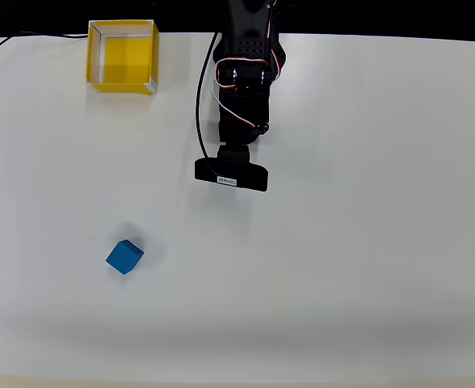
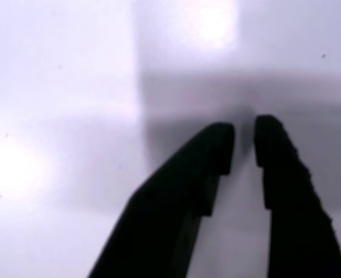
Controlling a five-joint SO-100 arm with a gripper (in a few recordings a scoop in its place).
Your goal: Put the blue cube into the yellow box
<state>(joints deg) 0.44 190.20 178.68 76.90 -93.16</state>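
The blue cube (image 1: 124, 256) sits alone on the white table at the lower left of the overhead view, turned about 45 degrees. The yellow box (image 1: 128, 61) stands open-topped and hollow at the table's far left edge. My black arm (image 1: 241, 89) reaches down from the top centre, and its wrist block (image 1: 231, 174) covers the fingers from above. It hangs well to the right of and beyond the cube. In the wrist view my gripper (image 2: 244, 130) points at bare table, its two dark fingers almost touching with nothing between them.
The white table (image 1: 367, 242) stretches wide on all sides. A black cable (image 1: 199, 105) runs down the arm's left side, and another thin cable (image 1: 11, 40) lies at the far left edge near the box.
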